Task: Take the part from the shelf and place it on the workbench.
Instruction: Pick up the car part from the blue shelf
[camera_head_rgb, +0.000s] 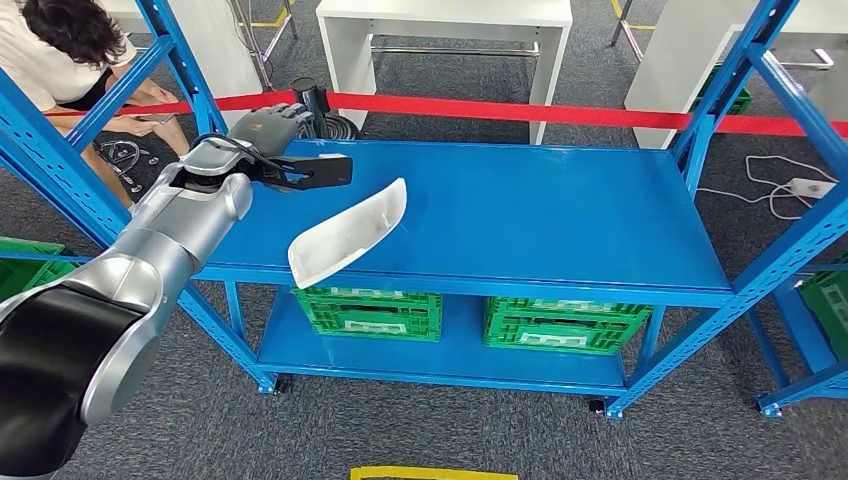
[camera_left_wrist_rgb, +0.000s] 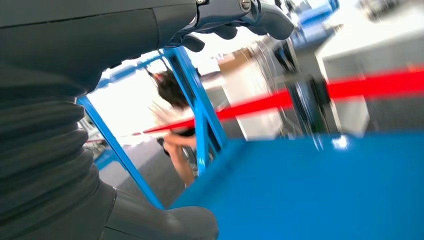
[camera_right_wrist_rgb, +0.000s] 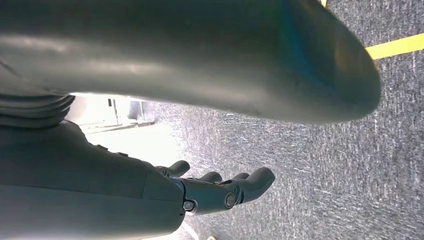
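- Your left hand (camera_head_rgb: 275, 135), fingers apart and holding nothing, hovers over the shelf (camera_head_rgb: 560, 215).
- The white part (camera_head_rgb: 348, 232) lies just beside it, long axis slanting toward the front edge.
- Right hand (camera_right_wrist_rgb: 220, 190) hangs slack, farther.

My left arm (camera_head_rgb: 150, 240) reaches forward and a little inward, the silver forearm stretched out ahead of my body. My left hand (camera_head_rgb: 268, 140) is at its end, palm turned down, dark fingers (camera_head_rgb: 290, 175) loosely spread and holding nothing. My right hand (camera_right_wrist_rgb: 220, 192) hangs low at my side, its fingers gently curved and apart, empty, with the thick thumb (camera_right_wrist_rgb: 200, 60) lying above them.
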